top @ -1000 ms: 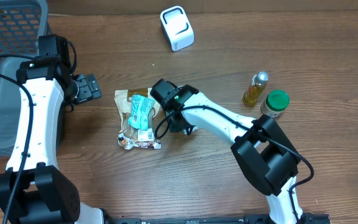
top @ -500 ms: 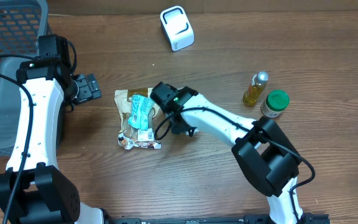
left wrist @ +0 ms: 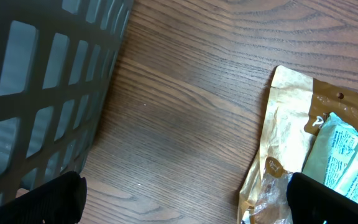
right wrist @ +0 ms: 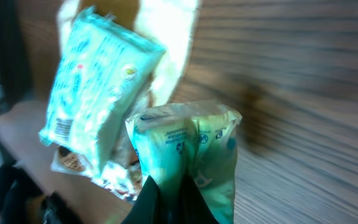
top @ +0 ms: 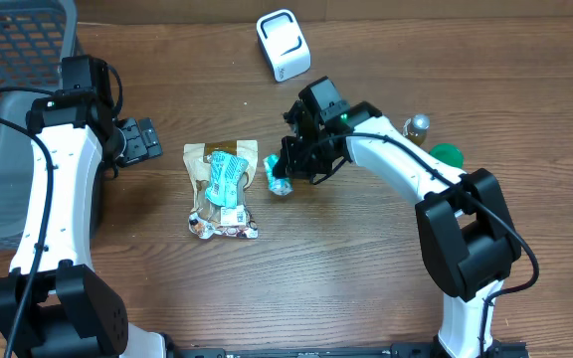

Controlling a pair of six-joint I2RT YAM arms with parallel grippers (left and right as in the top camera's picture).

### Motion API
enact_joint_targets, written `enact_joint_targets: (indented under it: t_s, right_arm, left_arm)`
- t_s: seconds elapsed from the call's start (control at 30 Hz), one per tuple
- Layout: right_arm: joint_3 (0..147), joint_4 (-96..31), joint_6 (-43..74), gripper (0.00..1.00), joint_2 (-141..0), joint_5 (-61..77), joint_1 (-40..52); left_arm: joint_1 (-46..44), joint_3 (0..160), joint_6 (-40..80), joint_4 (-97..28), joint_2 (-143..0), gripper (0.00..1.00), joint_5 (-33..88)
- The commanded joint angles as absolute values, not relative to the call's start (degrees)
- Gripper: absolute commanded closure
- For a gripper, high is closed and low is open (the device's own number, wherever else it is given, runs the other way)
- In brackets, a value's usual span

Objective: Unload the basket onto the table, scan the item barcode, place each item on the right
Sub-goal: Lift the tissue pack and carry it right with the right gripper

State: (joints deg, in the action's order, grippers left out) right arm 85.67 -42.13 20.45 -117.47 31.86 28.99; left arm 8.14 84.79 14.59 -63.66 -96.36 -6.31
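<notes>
My right gripper (top: 290, 169) is shut on a small green packet (top: 278, 180), held off the table to the right of the pile. The right wrist view shows that green packet (right wrist: 188, 146) pinched at its lower edge between my black fingertips (right wrist: 160, 202), gripper (right wrist: 174, 199). Behind it lie a teal packet (right wrist: 98, 93) and a tan pouch (right wrist: 163, 37). A white scanner (top: 284, 45) stands at the back centre. My left gripper (top: 143, 139) is open near the basket, left of the tan pouch (top: 207, 159). Nothing sits between its fingers (left wrist: 42, 199), gripper (left wrist: 188, 202).
A grey mesh basket (top: 13, 60) fills the far left; its wall (left wrist: 42, 93) is close to my left gripper. An oil bottle (top: 411, 141) and a green-lidded jar (top: 446, 159) stand at the right. The teal packet (top: 227, 177) lies on the pile of pouches.
My right gripper has closed on the green packet at the pile's right edge, then lifted and moved it slightly back and to the left. The left arm has not moved.
</notes>
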Motion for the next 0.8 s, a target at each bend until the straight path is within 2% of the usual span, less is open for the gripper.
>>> enact_joint_targets:
  t_s: [0.0, 0.1, 0.2, 0.53, 0.63, 0.77]
  right_arm:
    - [79.96, -35.46, 20.10, 0.96, -115.42, 42.02, 29.21]
    - [72.05, -22.04, 26.44, 0.96, -115.42, 46.15, 27.16]
    - [67.48, -15.88, 28.80, 0.96, -115.42, 46.24, 25.41]
    - [64.77, -13.67, 28.67, 0.90, -115.42, 44.60, 24.62]
    - [64.77, -14.09, 28.51, 0.77, -115.42, 42.65, 24.62]
    - [64.79, -14.17, 28.51, 0.67, -115.39, 42.78, 24.58]
  left_arm:
    - [8.23, 85.93, 13.93, -63.64, -95.46, 0.01, -7.03]
    - [8.23, 85.93, 13.93, -63.64, -95.46, 0.01, -7.03]
    - [8.23, 85.93, 13.91, -63.64, -95.46, 0.01, -7.03]
    - [8.23, 85.93, 13.93, -63.64, -95.46, 0.01, -7.03]
    - [8.23, 85.93, 13.93, -63.64, -95.46, 0.00, -7.03]
    - [8.23, 85.93, 13.91, -63.64, -95.46, 0.00, -7.03]
